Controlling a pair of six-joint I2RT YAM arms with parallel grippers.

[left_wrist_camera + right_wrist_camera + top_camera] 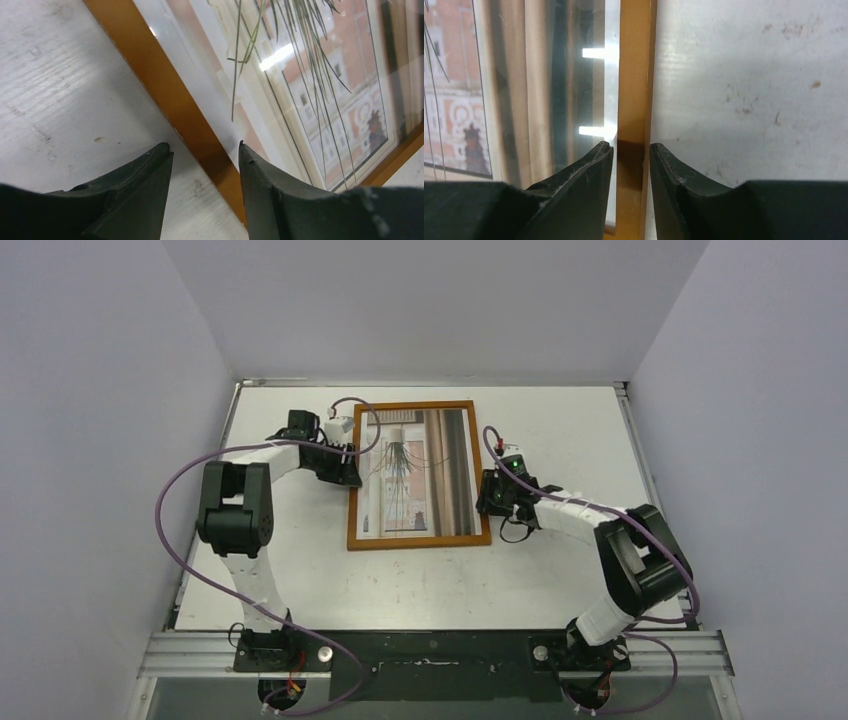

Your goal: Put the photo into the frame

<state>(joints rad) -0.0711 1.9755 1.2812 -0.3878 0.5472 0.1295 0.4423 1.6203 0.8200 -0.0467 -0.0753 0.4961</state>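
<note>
**Both hands at the long sides of the frame**

The frame (418, 541) lay flat on the bench (560, 430), midway between its left and right edges and nearer the far edge than the near one, with its long sides running from near to far. The photo (415, 475) lay inside the frame's opening, its surface glossy with bright light reflections.

The left hand (204, 147) stood at the frame's left side. It was partly spread, one finger (145, 175) over bare bench and the other (270, 185) over the photo's margin. The wooden side ran between them, with a strip of bench showing beside the outer finger.

The right hand (631, 146) stood at the frame's right side, narrowed closely about the wood. Whether its tips actually pressed the wood could not be told.
</note>
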